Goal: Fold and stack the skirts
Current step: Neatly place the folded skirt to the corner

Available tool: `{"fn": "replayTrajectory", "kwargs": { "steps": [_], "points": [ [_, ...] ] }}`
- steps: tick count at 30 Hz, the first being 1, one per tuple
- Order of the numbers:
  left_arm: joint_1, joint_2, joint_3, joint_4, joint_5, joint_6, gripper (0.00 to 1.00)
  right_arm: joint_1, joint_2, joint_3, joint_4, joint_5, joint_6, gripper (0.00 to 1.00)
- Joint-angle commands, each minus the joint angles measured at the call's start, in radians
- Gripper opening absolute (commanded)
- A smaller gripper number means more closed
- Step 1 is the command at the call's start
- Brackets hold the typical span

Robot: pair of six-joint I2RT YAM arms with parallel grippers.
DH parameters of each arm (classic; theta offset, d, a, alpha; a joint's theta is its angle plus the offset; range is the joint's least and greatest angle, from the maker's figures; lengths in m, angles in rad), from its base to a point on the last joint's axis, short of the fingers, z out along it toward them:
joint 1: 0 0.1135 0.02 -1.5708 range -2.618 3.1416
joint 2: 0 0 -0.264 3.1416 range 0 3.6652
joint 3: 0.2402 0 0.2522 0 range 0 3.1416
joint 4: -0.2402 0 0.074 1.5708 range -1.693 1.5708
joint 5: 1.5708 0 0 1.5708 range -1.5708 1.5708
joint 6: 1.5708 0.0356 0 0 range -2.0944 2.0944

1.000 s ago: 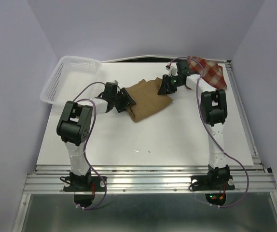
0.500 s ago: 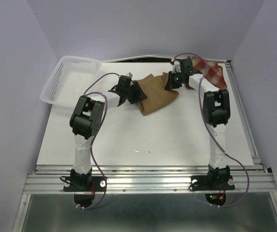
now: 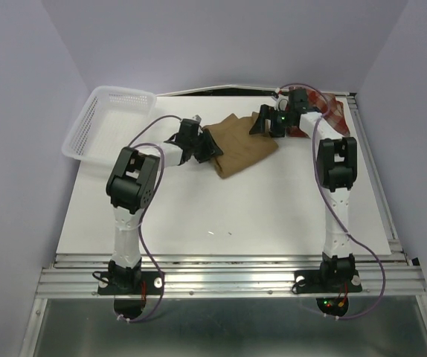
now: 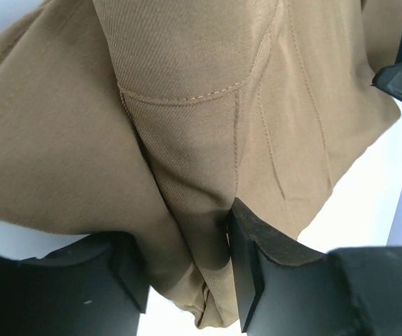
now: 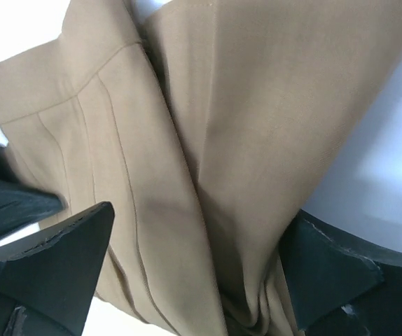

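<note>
The left end effector (image 4: 185, 227) pinches a fold of the tan skirt (image 3: 243, 149), probably to pull it flat, while the right end effector (image 5: 201, 215) gapes wide just above it.

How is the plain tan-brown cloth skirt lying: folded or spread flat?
Folded over. The plain tan-brown cloth skirt shows overlapping layers and creases in both wrist views, not one flat sheet.

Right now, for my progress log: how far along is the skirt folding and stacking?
Only the plaid skirt looks folded. The tan skirt lies rumpled and loosely doubled at the far centre of the table. In hand: the left gripper pinches a bunch of it; the right gripper stands open over its other end. The plaid skirt lies folded behind the right arm, and nothing is stacked.
</note>
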Motion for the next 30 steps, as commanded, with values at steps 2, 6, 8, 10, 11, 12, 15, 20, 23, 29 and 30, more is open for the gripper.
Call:
{"fn": "replayTrajectory", "kwargs": {
  "steps": [2, 6, 8, 10, 11, 12, 15, 20, 23, 29, 30],
  "points": [
    [0.042, -0.039, -0.011, -0.04, -0.024, 0.094, 0.51, 0.003, 0.055, 0.035, 0.001, 0.002, 0.02, 1.0],
    [0.037, 0.017, 0.079, -0.111, -0.012, 0.166, 0.5, 0.048, 0.081, 0.011, -0.024, 0.053, -0.023, 1.0],
    [0.033, 0.057, 0.142, -0.155, -0.01, 0.185, 0.5, 0.057, 0.092, 0.005, -0.021, 0.028, -0.024, 1.0],
    [0.029, 0.076, 0.174, -0.174, -0.015, 0.212, 0.49, 0.057, 0.11, 0.014, -0.018, -0.022, 0.004, 0.97],
    [0.026, 0.089, 0.199, -0.183, -0.014, 0.223, 0.5, 0.057, 0.115, 0.015, -0.01, -0.041, 0.012, 0.96],
    [0.025, 0.096, 0.211, -0.183, -0.017, 0.237, 0.49, 0.066, 0.121, 0.017, -0.007, -0.082, 0.021, 0.94],
    [0.023, 0.106, 0.234, -0.215, -0.02, 0.243, 0.49, 0.078, 0.127, 0.006, 0.004, -0.116, 0.041, 0.87],
    [0.017, 0.107, 0.245, -0.215, -0.024, 0.249, 0.51, 0.088, 0.121, 0.008, 0.025, -0.079, 0.044, 0.52],
    [0.011, 0.081, 0.215, -0.204, -0.027, 0.252, 0.55, 0.088, 0.078, 0.015, 0.056, 0.008, 0.021, 0.19],
    [0.011, -0.021, 0.132, -0.192, -0.04, 0.305, 0.8, 0.088, -0.027, 0.081, 0.086, 0.18, -0.092, 0.01],
    [0.011, -0.036, 0.121, -0.192, -0.043, 0.335, 0.85, 0.088, -0.047, 0.075, 0.094, 0.2, -0.106, 0.01]
  ]
}}
